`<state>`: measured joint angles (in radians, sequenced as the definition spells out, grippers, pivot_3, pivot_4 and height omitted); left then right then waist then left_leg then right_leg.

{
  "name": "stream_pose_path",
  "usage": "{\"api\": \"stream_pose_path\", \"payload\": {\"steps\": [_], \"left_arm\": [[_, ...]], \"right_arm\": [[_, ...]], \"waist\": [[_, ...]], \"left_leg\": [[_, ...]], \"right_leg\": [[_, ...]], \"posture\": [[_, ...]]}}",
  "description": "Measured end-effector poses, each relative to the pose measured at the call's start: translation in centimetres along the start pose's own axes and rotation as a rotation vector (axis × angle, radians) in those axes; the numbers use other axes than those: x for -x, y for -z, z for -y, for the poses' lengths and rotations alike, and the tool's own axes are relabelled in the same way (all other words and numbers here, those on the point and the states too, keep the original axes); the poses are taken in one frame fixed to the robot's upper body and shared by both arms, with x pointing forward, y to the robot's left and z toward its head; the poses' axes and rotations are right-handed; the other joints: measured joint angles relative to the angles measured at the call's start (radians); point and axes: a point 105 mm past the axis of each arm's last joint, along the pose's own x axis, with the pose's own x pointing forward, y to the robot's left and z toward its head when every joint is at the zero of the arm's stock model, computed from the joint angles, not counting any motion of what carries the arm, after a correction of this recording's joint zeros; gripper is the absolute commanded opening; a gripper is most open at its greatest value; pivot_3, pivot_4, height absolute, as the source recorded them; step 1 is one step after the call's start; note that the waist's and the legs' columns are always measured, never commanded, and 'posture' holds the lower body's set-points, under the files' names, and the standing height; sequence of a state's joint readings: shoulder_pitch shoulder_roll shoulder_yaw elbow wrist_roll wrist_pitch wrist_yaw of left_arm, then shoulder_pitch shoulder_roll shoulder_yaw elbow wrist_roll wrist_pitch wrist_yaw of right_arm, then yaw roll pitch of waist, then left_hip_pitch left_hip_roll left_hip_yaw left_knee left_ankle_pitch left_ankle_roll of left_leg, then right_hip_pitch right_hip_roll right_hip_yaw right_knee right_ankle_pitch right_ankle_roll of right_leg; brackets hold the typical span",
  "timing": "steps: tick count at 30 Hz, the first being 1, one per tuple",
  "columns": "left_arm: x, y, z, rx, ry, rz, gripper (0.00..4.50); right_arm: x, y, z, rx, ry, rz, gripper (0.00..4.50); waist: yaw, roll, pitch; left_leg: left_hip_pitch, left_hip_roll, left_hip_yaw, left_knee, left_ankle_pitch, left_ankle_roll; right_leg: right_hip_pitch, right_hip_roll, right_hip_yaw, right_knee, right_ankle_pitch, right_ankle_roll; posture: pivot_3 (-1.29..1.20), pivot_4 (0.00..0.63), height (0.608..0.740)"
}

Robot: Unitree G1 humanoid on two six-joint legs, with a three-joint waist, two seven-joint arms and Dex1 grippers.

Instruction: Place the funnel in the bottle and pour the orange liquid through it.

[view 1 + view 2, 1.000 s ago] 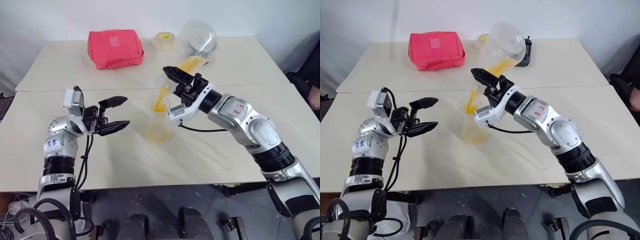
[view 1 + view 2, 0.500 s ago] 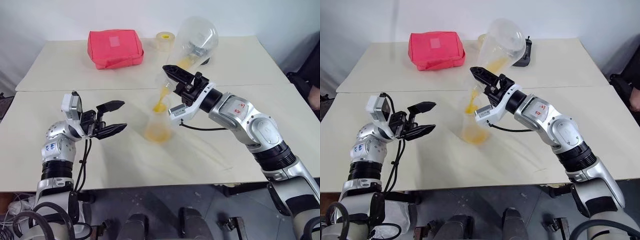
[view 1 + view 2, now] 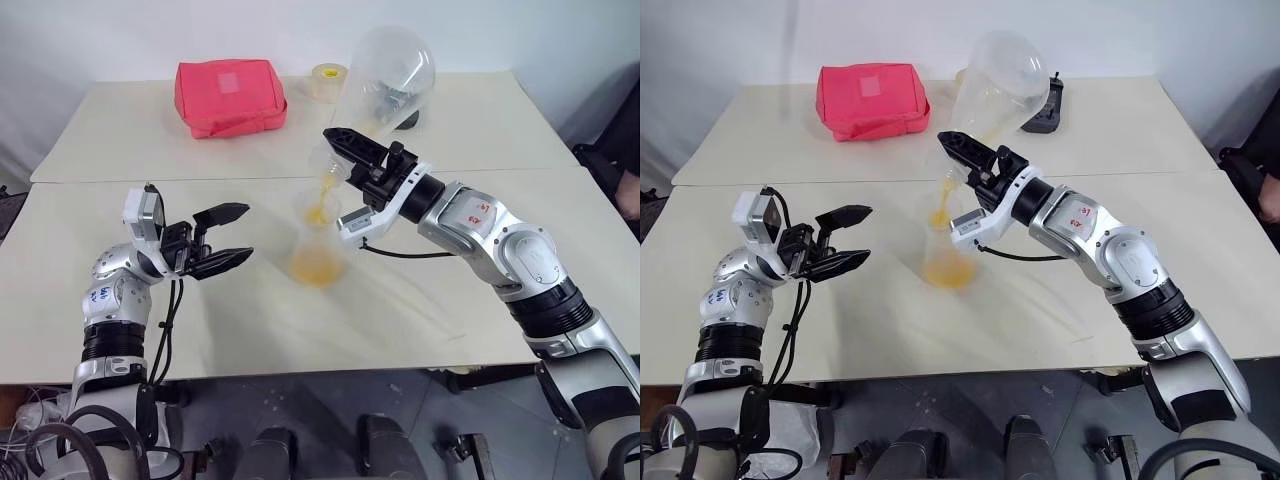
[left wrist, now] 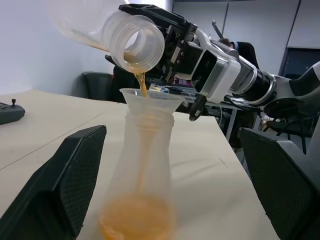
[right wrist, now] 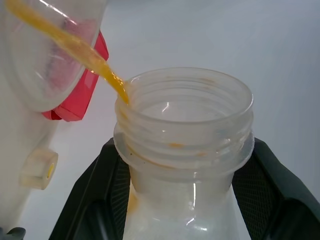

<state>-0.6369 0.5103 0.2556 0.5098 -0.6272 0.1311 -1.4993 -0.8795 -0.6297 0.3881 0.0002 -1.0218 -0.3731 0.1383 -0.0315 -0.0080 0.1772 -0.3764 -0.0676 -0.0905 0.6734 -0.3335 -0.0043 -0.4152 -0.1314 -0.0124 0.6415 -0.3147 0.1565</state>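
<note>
Right gripper [image 3: 345,150] clenches the neck of the wide-mouthed flask [image 3: 385,80], tipped mouth-down over the funnel [image 4: 151,98]. The funnel sits in the mouth of the bottle [image 3: 318,245], which stands upright near the middle of the front table [image 3: 420,310], just in front of the seam between the 2 tables. A thin stream of orange liquid [image 4: 141,84] runs from the tipped flask's lip into the funnel; more is pooled in the bottle's base, and little is left in the flask.

Left gripper [image 3: 228,236] hangs released beside the bottle, toward the table's left edge, jaws wide, apart from it.

Handling, as a judgement: both flasks look like thin, light clear plastic, stiff but easy to tip. The threaded neck gives the firmest hold. The funnel only rests loosely, so a nudge could unseat it. The bottle is bottom-weighted now, steadier; grip its slim upper body if bracing. Wet rims are likely slippery.

A red pouch [image 3: 230,95] and a tape roll [image 3: 328,80] lie along the rear table's far edge.
</note>
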Motion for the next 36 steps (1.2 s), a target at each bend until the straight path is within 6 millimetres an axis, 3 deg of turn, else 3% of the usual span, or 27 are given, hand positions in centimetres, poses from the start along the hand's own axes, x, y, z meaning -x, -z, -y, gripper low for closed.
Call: {"api": "stream_pose_path", "payload": {"steps": [23,31,36], "left_arm": [[-0.1,0.0,0.2,0.007,0.008,-0.003,4.5],[-0.8,-0.5,-1.3,-0.018,-0.003,0.003,4.5],[-1.4,-0.4,-1.7,-0.023,0.003,-0.002,4.5]], "right_arm": [[0.4,-0.8,-0.1,0.001,0.009,0.028,2.42],[0.8,-0.9,0.1,-0.228,0.008,-0.026,2.42],[1.0,0.8,1.2,-0.582,0.081,-0.172,2.42]], "waist": [[0.0,0.0,0.0],[0.001,0.0,0.0],[-0.001,0.0,0.0]], "left_leg": [[0.0,0.0,0.0,0.0,0.0,0.0],[0.0,0.0,0.0,0.0,0.0,0.0],[0.0,0.001,0.0,0.0,0.0,0.0]], "right_leg": [[0.0,0.0,0.0,0.0,0.0,0.0],[0.0,0.0,0.0,0.0,0.0,0.0],[0.0,0.0,-0.001,0.0,0.0,0.0]], "posture": [[0.0,0.15,0.74],[0.0,0.15,0.74],[0.0,0.15,0.74]]}}
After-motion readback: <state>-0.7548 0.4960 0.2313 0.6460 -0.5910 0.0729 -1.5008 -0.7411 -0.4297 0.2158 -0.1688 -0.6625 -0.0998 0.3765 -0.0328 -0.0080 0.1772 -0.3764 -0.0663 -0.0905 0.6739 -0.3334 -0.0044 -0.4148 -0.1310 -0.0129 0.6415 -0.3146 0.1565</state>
